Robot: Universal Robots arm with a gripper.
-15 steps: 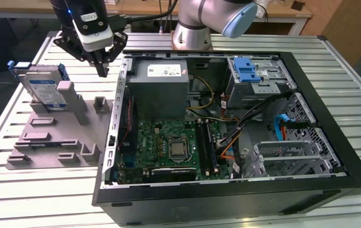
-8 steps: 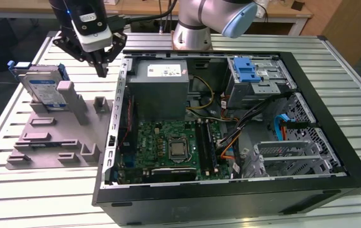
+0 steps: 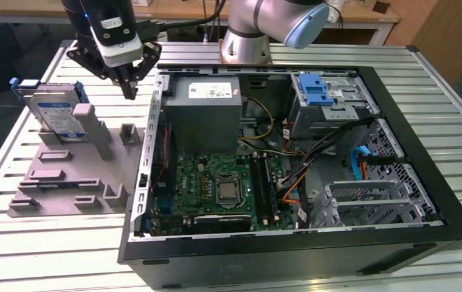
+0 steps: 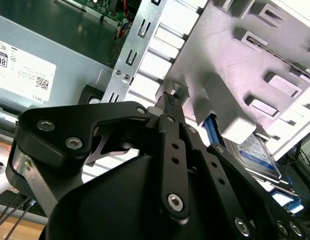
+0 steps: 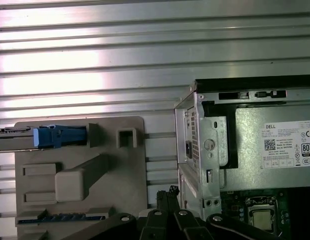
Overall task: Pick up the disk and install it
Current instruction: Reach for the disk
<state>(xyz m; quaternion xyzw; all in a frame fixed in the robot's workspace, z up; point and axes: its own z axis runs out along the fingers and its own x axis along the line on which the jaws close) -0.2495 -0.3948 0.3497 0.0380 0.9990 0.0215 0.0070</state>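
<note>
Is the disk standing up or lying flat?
Standing up: the disk sits on its edge, slotted into the grey holder, outside the computer case.

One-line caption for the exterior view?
Black robot hand hovers between the blue-framed silver disk in its grey holder and the open computer case.

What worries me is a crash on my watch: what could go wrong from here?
1. The gripper hangs shut over the gap between the grey holder and the computer case; moving low there, it could clip the case's metal edge.
2. The disk stands upright in the holder beside a post; a shut gripper might knock it rather than grasp it.
3. Loose cables lie near the drive cage and could snag.
</note>
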